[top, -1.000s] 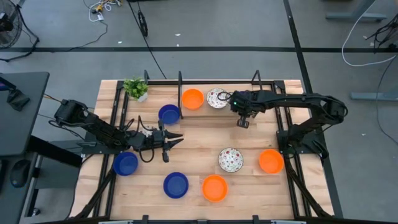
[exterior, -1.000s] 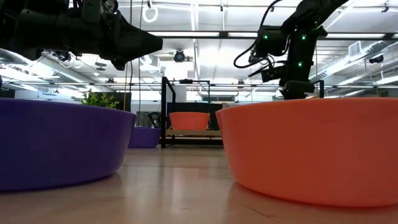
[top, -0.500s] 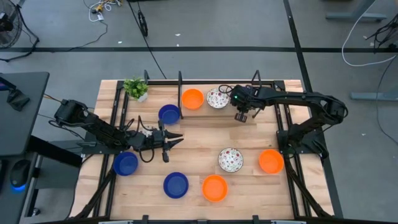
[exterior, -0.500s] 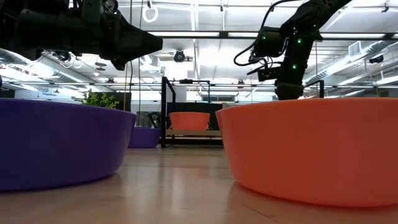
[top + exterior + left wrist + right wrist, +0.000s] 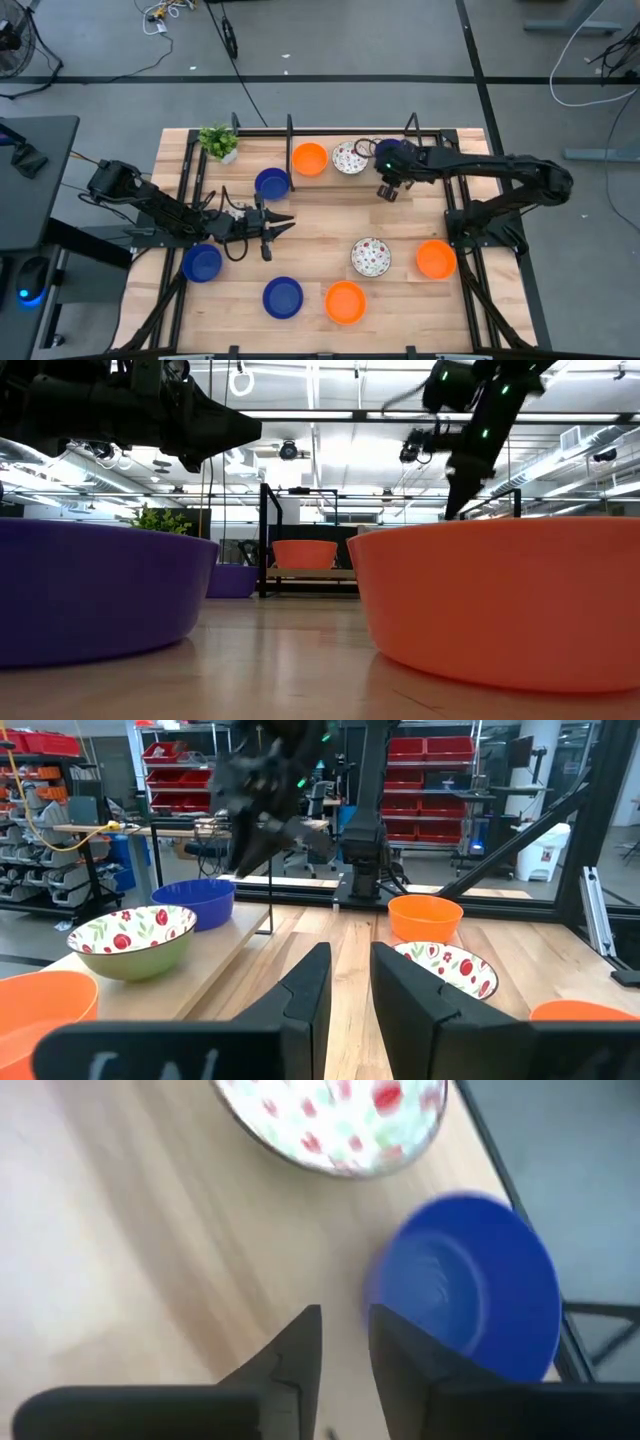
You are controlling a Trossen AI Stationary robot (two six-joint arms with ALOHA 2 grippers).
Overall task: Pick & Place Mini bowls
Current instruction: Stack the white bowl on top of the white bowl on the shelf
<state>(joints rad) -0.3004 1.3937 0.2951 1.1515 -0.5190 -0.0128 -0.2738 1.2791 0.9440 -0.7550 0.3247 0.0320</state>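
Several mini bowls rest base-down on the wooden table. At the far right a blue bowl sits beside a white floral bowl; in the high view my right arm partly covers this blue bowl. My right gripper hangs above the table just near of the two, slanting down, open, with nothing between its fingers. Whether a finger touches the blue bowl's rim I cannot tell. My left gripper waits level at the table's left-middle, its fingers a little apart and empty.
Other bowls: blue and orange at the far side, floral and orange at the right, orange and two blue near the front. A potted plant stands far left. Black frame posts line the far edge.
My right gripper has risen clear above the table near the far right bowls, and its arm has swung a little toward the table's right edge. My left arm has kept still.
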